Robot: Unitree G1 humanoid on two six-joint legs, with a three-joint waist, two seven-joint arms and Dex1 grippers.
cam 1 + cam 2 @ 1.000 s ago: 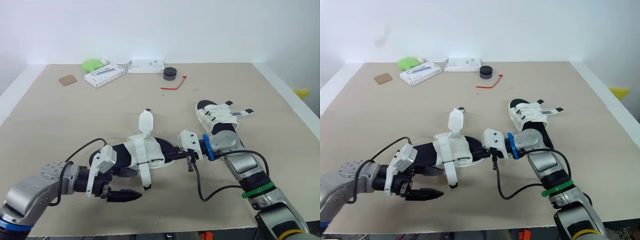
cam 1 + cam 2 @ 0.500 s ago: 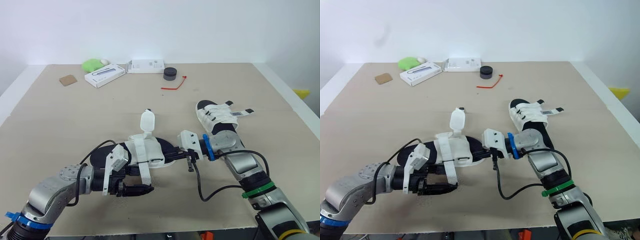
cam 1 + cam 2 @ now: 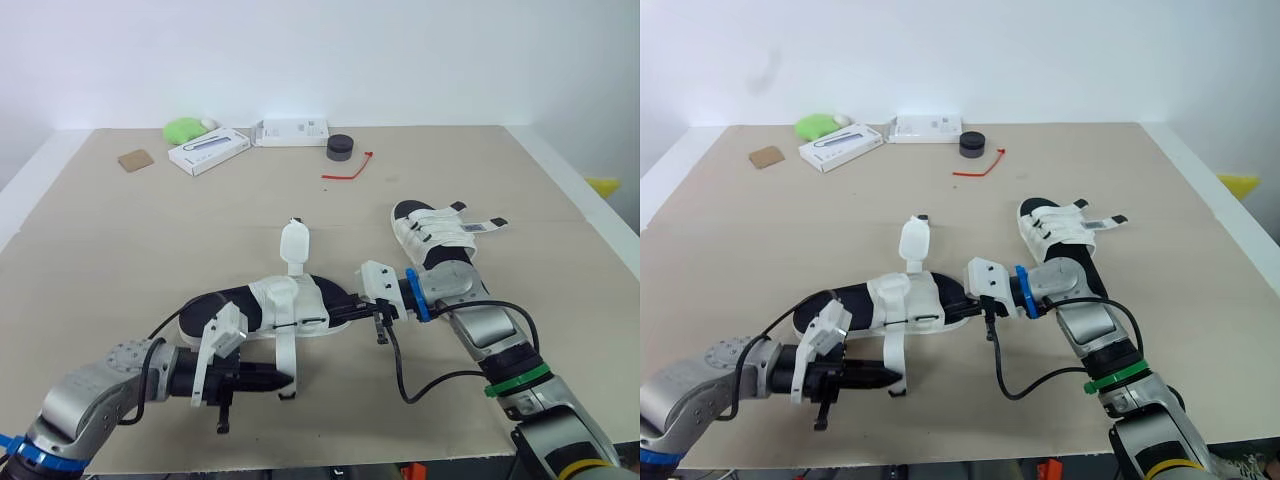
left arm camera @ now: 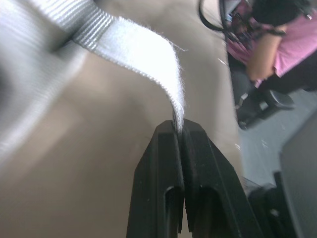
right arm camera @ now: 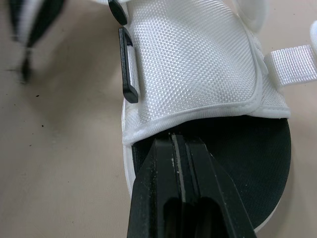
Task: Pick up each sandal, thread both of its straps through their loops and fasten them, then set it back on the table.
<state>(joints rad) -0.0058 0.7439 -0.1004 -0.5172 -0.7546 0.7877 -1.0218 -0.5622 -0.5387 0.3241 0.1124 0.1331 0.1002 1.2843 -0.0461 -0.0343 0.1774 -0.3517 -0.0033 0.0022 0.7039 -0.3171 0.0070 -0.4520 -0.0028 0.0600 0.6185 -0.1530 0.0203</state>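
Left end effector (image 4: 181, 130): clamped on white woven strap (image 4: 133, 42) tip.
Right end effector (image 5: 182, 141): pinching black-soled white mesh sandal (image 5: 198, 64).

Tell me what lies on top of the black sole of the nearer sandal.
A white woven upper covers its middle; one strap stands up, a second strap is pinched by the left gripper. The sole beneath the upper is hidden.

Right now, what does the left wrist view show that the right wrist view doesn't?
Left wrist view: the left claw pinching a white strap, and a person in pink beyond the tabletop. Right wrist view: the right claw shut on the sandal sole, beneath its mesh upper and a black loop. Both: tan tabletop and white sandal fabric.
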